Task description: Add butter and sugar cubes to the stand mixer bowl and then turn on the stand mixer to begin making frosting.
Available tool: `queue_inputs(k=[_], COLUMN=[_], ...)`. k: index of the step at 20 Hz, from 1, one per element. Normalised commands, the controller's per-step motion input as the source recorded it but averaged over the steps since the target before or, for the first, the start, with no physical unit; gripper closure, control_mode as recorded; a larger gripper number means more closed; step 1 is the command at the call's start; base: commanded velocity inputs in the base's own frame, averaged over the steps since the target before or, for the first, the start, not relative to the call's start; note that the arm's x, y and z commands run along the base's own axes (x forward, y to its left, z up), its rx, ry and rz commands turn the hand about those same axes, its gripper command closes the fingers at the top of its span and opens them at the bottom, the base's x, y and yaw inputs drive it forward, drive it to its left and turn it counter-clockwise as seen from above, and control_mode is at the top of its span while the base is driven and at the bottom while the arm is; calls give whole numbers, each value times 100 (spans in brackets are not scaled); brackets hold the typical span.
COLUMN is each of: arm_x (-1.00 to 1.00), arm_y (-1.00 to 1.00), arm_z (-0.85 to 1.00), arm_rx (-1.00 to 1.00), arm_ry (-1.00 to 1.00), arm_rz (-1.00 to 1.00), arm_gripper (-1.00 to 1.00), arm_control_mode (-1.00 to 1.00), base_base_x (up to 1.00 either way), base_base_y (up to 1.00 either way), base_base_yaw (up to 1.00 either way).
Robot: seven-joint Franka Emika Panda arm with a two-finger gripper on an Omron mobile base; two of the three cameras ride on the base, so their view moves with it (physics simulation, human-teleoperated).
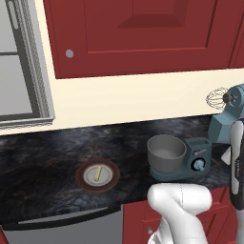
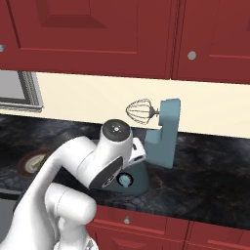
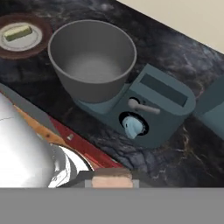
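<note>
- The round grey metal stand mixer bowl (image 3: pixel 92 61) with its wide rim sits empty on the base of the teal-blue stand mixer (image 3: pixel 153 109), ahead of the hand in the hand view.
- The mixer's head is tilted back, its wire whisk (image 2: pixel 139 110) raised against the cream wall; a pale blue round knob (image 3: pixel 132 126) and a small grey lever (image 3: pixel 142 106) sit on the base front.
- The thin pale yellow butter stick (image 3: pixel 17 32) lies on a round white plate with a brown rim (image 3: pixel 33 43), beyond the bowl, well apart from the hand.
- The worktop (image 1: pixel 43 162) is glossy black veined stone, with red panelled cabinets (image 1: pixel 133 33) above.
- I can read no writing anywhere.
- The white arm (image 2: pixel 73 171) blocks the bowl from the right; I cannot tell how the fingers stand.
</note>
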Motion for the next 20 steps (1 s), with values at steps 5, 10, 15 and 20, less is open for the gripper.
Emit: queue_inputs(k=[5,10,15,20], arm_x=[-6,8,24,32], arm_y=[59,56,39,25], arm_z=[23,20,15,5], arm_rx=[-11,-7,0,9], arm_ry=[12,8,9,8], arm_rz=[-19,-16,-3,0], arm_gripper=[100,100,100,100], arm_control_mode=[-100,-100,-100,-100], base_base_x=[0,0,0,0], base_base_y=[0,0,0,0], base_base_yaw=[0,0,0,0])
